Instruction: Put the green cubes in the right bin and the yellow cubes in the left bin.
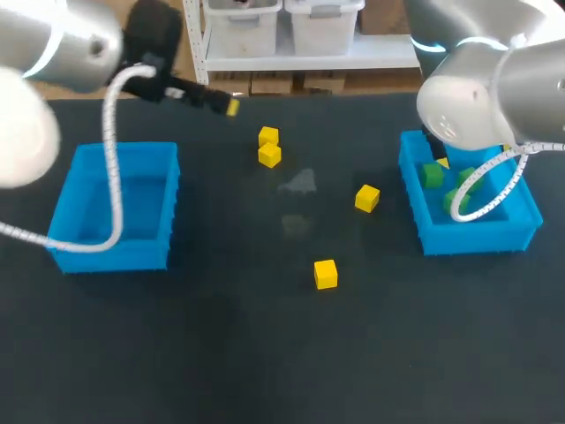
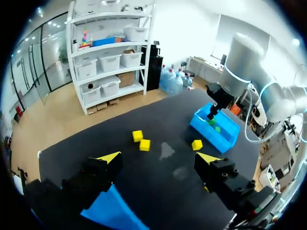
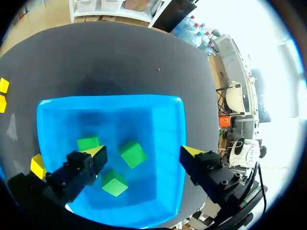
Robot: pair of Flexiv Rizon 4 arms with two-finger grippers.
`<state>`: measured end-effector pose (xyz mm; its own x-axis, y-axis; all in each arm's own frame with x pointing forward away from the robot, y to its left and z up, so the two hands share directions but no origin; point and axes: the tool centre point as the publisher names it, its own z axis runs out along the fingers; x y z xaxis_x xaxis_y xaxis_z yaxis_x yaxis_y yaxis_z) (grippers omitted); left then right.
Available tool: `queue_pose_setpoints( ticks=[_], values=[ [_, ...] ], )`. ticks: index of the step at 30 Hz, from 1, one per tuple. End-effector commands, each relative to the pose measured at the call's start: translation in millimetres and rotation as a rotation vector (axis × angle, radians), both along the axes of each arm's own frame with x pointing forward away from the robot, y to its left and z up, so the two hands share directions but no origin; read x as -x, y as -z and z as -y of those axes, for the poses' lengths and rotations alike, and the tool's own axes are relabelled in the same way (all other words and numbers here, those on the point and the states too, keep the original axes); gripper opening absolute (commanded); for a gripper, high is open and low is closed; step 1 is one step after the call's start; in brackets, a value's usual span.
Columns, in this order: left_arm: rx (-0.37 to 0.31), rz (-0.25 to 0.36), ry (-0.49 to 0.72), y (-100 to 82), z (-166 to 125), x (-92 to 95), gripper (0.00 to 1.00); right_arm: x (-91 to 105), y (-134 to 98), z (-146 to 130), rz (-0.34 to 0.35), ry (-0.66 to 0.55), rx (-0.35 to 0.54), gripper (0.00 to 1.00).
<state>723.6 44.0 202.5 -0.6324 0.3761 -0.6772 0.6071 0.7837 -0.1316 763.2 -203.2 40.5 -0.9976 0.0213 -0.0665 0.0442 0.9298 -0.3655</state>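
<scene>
Your left gripper (image 2: 159, 157), fingers spread and empty, has the nearest small yellow cube (image 2: 144, 144) straight ahead, while your right gripper (image 3: 144, 152) hangs spread above the blue plastic right bin (image 3: 168, 124).

1. The left arm (image 1: 62, 40) is made of thick, rounded silver-grey links and ends in a black wrist housing (image 1: 157, 31) behind the fingers.
2. A white cable (image 1: 110, 159) hangs in a loose loop, running back from that housing.
3. The left gripper (image 2: 159, 157) has two black, blocky fingers, each capped with a bright yellow wedge tip (image 2: 109, 157). Recessed screws (image 2: 235, 172) sit in the block behind one tip.
4. The right arm (image 1: 477, 97) is the same rounded silver-grey, with a thin glowing blue ring (image 1: 430, 46) at a joint.
5. A second white cable (image 1: 490, 190) curls in a loop behind its fingers.
6. The right gripper (image 3: 144, 151) matches the left one, with black fingers, yellow tips and round screws (image 3: 225, 179) behind them.
</scene>
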Motion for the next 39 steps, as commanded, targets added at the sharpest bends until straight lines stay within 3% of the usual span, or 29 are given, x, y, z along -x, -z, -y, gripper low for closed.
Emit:
queue_pose_setpoints(
  ticks=[1,6,11,19,39],
  values=[
    [-0.131,-0.074,-0.034,4.6,52,-32.7,1.00,1.6,0,1,0.003,-0.001,-0.002,1.00],
    [-0.141,-0.104,0.045,12.5,87,-27.1,1.00,1.6,0,1,0.003,-0.001,-0.002,1.00],
    [-0.215,-0.150,0.103,32.2,97,-25.8,1.00,1.6,0,1,0.003,-0.001,-0.002,1.00],
    [-0.318,-0.175,0.027,60.0,76,-51.1,1.00,1.6,0,1,0.003,-0.001,-0.002,1.00],
    [-0.388,-0.269,-0.020,118.7,64,-53.9,1.00,1.6,0,1,0.003,-0.001,-0.002,1.00]
  ],
)
